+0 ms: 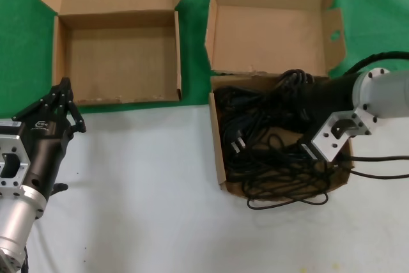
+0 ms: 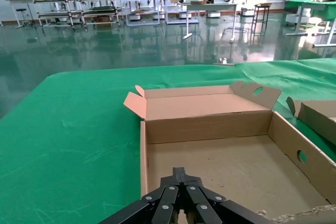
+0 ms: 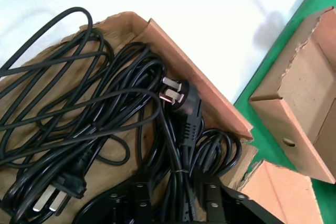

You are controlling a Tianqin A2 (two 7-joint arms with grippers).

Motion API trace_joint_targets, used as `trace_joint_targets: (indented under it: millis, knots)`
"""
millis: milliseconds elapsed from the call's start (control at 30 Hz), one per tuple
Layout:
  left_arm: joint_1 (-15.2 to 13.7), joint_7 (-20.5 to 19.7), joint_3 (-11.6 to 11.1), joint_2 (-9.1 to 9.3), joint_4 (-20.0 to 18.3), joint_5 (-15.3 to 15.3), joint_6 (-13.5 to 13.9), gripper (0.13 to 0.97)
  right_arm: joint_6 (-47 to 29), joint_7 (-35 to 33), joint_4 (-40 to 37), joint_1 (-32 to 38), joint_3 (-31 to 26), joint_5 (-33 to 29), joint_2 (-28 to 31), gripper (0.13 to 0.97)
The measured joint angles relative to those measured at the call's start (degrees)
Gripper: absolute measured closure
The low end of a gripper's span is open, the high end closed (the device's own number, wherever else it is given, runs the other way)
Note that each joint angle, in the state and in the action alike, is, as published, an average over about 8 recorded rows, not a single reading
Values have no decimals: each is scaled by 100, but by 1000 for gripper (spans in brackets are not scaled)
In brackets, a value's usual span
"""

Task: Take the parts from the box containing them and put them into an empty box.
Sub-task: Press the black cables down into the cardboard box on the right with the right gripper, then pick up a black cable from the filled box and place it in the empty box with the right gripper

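Right fingers [image 3: 210, 195] straddle a cable bundle [image 3: 181, 145], one on each side, closed onto it as far as the wrist view shows. The right gripper [image 1: 291, 97] is down inside the square box [image 1: 217, 151], reaching in from the right side over the tangle of cables [image 1: 275, 158]. Cables fill this box; one loop [image 1: 287, 201] hangs over the front wall onto the white table [image 1: 140, 177]. A plug [image 3: 178, 95] with bare prongs lies near the box wall.

Left fingers [image 2: 168, 203] are clenched together, holding nothing. The left gripper [image 1: 61, 97] hovers at the front left corner of the wide box [image 1: 118, 97], just above the table edge. The wide box sits on green cloth [image 1: 19, 49], lid open, to the left of the square box, near but apart.
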Motion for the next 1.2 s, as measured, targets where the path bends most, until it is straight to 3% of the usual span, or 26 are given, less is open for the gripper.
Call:
trace_joint_targets:
  millis: [267,633,1000,1200]
  knots:
    - [0,0,0,0,0,0,0,952,108,1,8,-42,-19,-96,-80,833]
    - [0,0,0,0,0,0,0,952,216,-1,29,-58,-7,-178,-154,883]
    - [0,0,0,0,0,0,0,952,-559,906,906,284,299,56,106,892]
    - [0,0,0,0,0,0,0,952,-671,1349,300,842,306,305,-476,893]
